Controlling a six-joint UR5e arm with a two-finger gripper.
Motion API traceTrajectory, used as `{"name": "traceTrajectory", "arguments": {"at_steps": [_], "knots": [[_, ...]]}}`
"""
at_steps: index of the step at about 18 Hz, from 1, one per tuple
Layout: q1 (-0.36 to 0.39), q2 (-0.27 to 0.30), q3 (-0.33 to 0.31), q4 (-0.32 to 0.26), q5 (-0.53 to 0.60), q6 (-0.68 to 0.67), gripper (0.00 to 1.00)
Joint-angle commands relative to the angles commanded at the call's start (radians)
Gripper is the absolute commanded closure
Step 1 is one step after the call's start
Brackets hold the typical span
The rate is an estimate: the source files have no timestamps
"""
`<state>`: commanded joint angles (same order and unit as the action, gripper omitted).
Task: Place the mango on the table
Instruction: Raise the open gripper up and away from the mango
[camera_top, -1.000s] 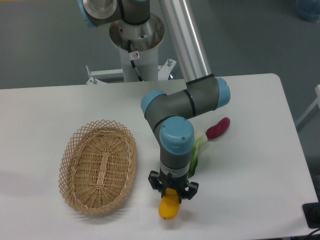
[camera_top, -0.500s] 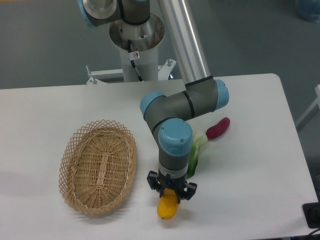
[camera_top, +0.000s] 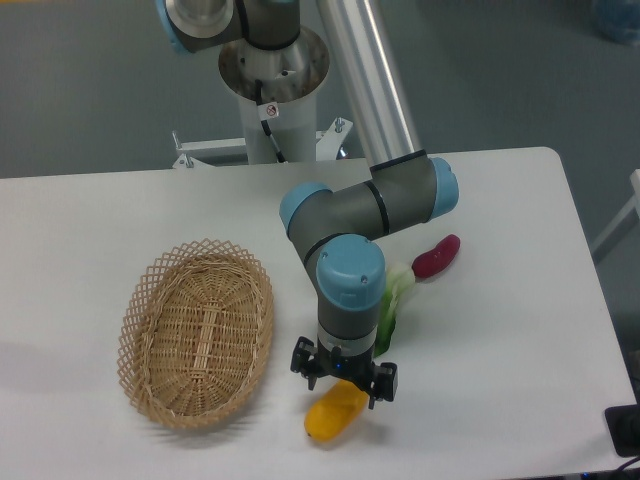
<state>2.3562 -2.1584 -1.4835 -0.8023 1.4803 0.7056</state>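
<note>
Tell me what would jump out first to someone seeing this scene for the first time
The eye lands first on the grey and blue robot arm reaching down over the white table, its gripper open just above a bright yellow-orange mango lying near the front edge. To the left sits an empty oval wicker basket, and behind the arm to the right lies a magenta-purple vegetable beside something pale green.
</note>
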Motion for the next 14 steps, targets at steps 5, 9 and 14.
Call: {"name": "traceTrajectory", "arguments": {"at_steps": [5,9,14], "knots": [[0.038,0.037,0.028,-0.015,0.017,0.063,0.00],[0.084,0.063,0.038,-0.061,0.021,0.156,0.00],[0.152,0.097,0.052,-0.187,0.021,0.302,0.00]]}}
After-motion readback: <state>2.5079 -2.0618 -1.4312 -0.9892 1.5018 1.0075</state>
